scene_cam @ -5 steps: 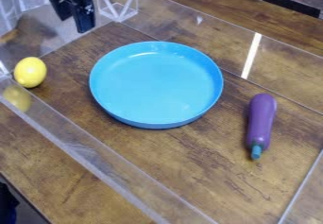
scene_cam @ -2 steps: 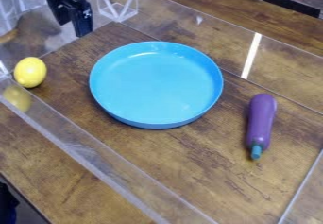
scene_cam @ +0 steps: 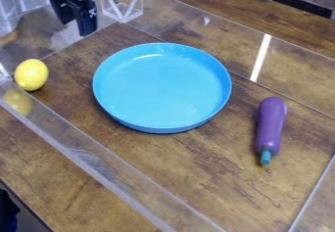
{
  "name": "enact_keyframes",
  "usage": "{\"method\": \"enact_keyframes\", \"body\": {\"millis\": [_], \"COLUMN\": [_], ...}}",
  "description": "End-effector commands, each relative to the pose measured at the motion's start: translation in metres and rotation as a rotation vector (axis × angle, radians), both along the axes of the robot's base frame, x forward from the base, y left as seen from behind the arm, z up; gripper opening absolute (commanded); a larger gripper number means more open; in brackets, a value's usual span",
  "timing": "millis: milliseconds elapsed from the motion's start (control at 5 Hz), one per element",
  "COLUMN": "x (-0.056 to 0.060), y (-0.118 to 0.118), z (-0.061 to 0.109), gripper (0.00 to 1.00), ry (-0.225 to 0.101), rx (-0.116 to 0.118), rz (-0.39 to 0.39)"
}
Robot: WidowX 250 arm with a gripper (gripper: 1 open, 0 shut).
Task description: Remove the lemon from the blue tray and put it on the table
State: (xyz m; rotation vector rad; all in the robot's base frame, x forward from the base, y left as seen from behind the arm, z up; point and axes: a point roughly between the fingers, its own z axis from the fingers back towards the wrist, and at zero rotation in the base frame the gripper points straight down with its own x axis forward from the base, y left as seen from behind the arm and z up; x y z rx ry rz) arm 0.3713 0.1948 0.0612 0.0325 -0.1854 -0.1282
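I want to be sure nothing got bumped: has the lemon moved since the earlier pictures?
No, the lemon has not moved; it sits the same way left of the blue tray.

one robot arm, partly shown: dark, near-black gripper (scene_cam: 81, 21), blocky in form; paler whitish-grey patches toward the top edge; finer markings, screws and cables too small to tell.

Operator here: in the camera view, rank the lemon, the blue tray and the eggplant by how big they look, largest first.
1. Blue tray
2. Eggplant, purple and elongated
3. Lemon, the smallest of the three
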Motion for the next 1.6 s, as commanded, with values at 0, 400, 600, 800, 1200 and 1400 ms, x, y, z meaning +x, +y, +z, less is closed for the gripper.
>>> {"method": "enact_keyframes", "body": {"millis": [0,400,600,800,1200,1400], "x": [0.016,0.024,0.026,0.028,0.030,0.031], "y": [-0.010,-0.001,0.002,0.002,-0.001,-0.003], "z": [0.017,0.016,0.015,0.014,0.013,0.014], "gripper": [1.00,1.00,1.00,1.00,1.00,1.00], "ry": [-0.039,-0.025,-0.019,-0.012,-0.001,0.004], "rx": [0.033,0.030,0.035,0.042,0.050,0.053], "rz": [-0.006,-0.002,-0.025,-0.042,-0.047,-0.050]}}
